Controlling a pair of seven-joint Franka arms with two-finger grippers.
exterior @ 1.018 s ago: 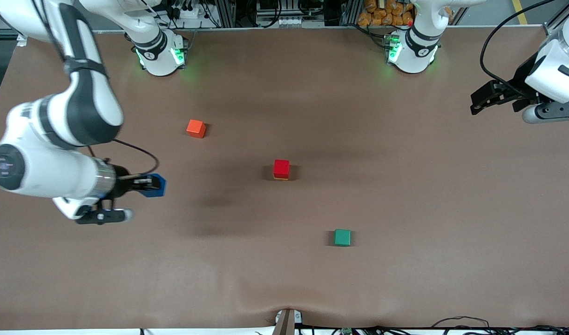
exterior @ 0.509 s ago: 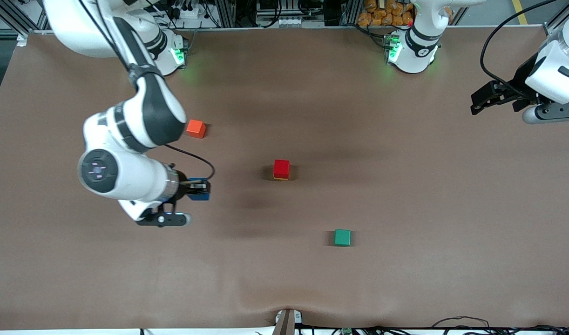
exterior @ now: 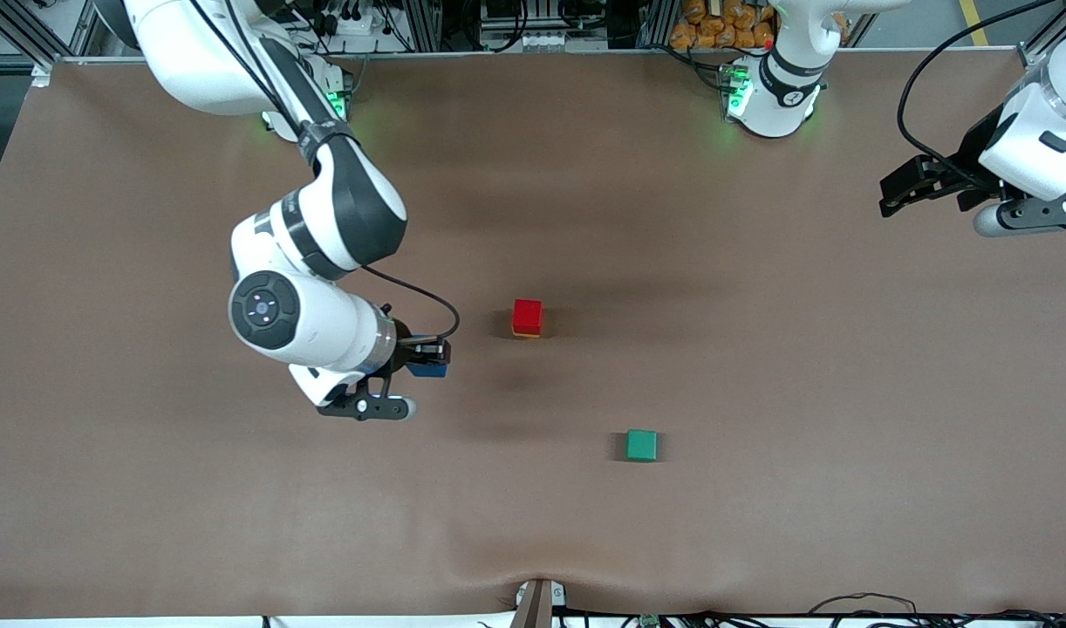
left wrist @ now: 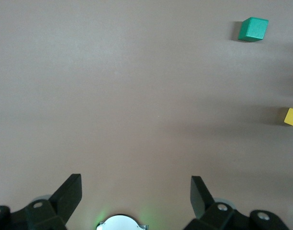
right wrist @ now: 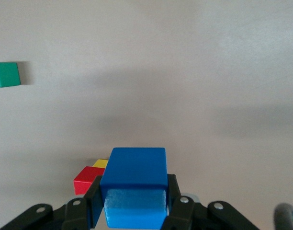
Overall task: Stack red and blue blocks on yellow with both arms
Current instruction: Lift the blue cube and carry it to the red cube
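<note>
The red block sits on top of the yellow block in the middle of the table; only a thin yellow strip shows under it. My right gripper is shut on the blue block, held in the air over the bare table a short way from that stack toward the right arm's end. In the right wrist view the blue block fills the space between the fingers, with the red block and yellow block partly hidden by it. My left gripper waits open over the left arm's end of the table.
A green cube lies nearer to the front camera than the stack, also seen as the green cube and green cube. The right arm covers the table near its base.
The right arm has carried the blue block across the table toward the red-on-yellow stack. The arm now hides the orange cube that showed earlier. The left arm has barely shifted.
</note>
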